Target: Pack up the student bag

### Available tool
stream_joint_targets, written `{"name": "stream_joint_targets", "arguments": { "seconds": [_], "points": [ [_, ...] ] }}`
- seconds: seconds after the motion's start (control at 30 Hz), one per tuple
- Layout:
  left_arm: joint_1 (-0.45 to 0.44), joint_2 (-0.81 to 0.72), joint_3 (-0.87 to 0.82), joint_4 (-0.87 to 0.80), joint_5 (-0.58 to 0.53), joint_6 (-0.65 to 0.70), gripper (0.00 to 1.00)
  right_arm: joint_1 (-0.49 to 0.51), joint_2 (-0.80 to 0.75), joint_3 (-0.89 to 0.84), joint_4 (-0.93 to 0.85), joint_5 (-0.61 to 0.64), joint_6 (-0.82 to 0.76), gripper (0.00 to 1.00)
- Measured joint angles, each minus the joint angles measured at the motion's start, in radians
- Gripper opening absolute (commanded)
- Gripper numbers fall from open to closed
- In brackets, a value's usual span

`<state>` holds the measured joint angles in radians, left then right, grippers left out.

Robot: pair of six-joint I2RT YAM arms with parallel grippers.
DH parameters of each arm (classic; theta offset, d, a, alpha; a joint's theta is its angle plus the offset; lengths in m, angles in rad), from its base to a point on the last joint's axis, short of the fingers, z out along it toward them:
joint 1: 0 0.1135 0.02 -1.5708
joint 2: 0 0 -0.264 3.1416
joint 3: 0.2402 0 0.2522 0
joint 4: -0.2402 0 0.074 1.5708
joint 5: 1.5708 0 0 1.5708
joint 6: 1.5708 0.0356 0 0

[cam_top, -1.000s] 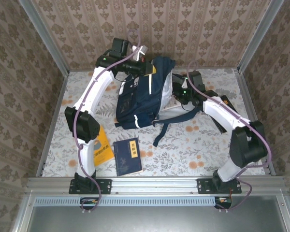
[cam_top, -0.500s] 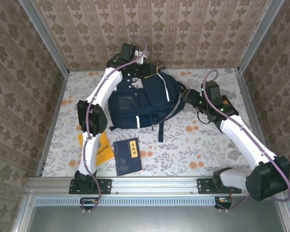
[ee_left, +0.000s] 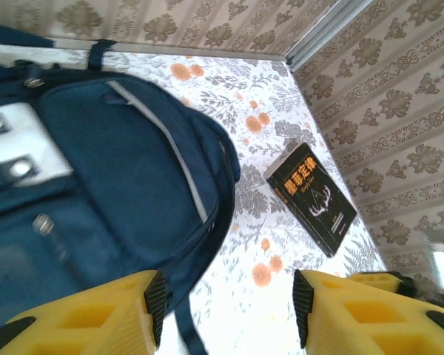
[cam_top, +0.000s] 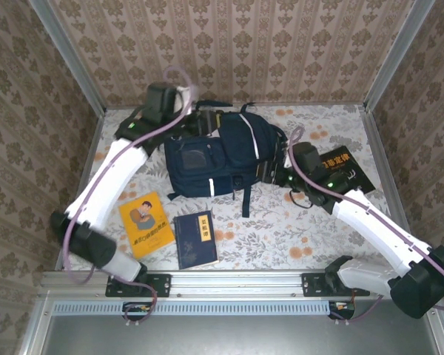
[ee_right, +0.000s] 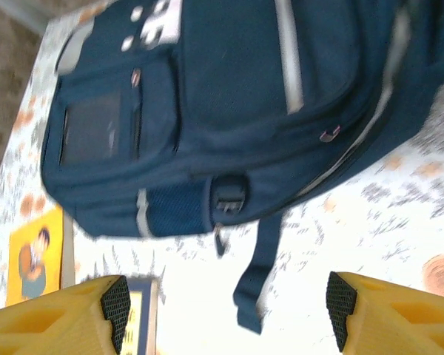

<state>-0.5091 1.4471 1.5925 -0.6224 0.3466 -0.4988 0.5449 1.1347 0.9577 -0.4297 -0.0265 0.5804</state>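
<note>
- While the student bag (cam_top: 222, 151) lies flat on the flowered table (cam_top: 296, 222), front pocket up and a little beyond the middle, the two arms stand at its two sides. I judge they have just let the bag fall shut and are drawing back from it.
- The left gripper (ee_left: 229, 307) hovers near the bag's 11 o'clock edge. Its yellow jaws are parted and nothing is between them.
- The right gripper (ee_right: 228, 310) is at the bag's 3 to 4 o'clock side, with jaws spread wide and also empty.
- About the bag as a container: no opening gapes in what I see, so I cannot tell what is inside.
- Three books lie outside the bag — a black book (cam_top: 346, 166) at its 3 o'clock, an orange book (cam_top: 144, 224) at 7 o'clock and a dark blue book (cam_top: 196, 238) at 6 o'clock.
- In my judgement the packing is not finished, and the bag must be opened first.
</note>
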Motion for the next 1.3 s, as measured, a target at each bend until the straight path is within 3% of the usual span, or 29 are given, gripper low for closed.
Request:
{"name": "stream_joint_targets", "arguments": {
  "seconds": [0.13,0.33,0.47,0.6,0.83,1.3],
  "points": [
    [-0.014,-0.224,-0.263,-0.011,-0.059,-0.051,0.57,0.103,0.002,-0.043,0.000,-0.011,-0.005,0.73],
    [-0.034,-0.413,-0.702,-0.098,-0.112,-0.177,0.59,0.245,0.071,-0.066,0.012,-0.019,-0.005,0.73],
    [-0.093,-0.513,-0.817,-0.209,-0.168,-0.253,0.63,0.312,0.142,-0.066,0.016,-0.032,0.002,0.74],
    [-0.180,-0.604,-0.931,-0.206,-0.183,-0.344,0.69,0.335,0.184,-0.079,0.039,-0.034,0.025,0.74],
    [-0.265,-0.608,-1.117,-0.162,-0.177,-0.445,0.69,0.375,0.230,-0.098,0.073,-0.042,0.053,0.74],
    [-0.283,-0.431,-1.145,0.051,-0.180,-0.477,0.69,0.377,0.242,-0.188,0.165,-0.088,0.127,0.74]
  ]
}}
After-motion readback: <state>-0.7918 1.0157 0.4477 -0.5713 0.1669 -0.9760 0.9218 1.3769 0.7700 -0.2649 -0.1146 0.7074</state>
